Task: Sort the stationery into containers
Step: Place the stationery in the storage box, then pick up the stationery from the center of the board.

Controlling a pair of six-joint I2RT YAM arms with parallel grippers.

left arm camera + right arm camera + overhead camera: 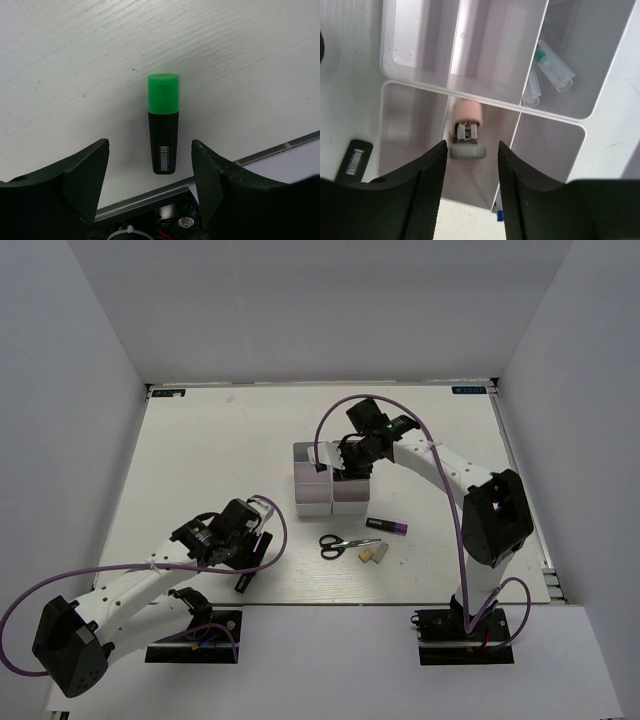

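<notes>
Well, my left gripper [150, 147] hangs spread wide and holds nothing, one finger either side of the green-capped black marker [163, 125], which lies flat on the table near its front edge. The barrel sits nearer one finger, so closing could nudge it off line or roll it away. Further along, the scissors [345, 543], erasers [372, 555] and purple marker [388, 527] wait on the table. My right gripper [471, 146] stands partly parted over the containers [420, 85], with the pinkish-white clip-like piece [467, 125] loose in a bin below the fingers. It lies clear of both fingers; rising shouldn't drag it out.
</notes>
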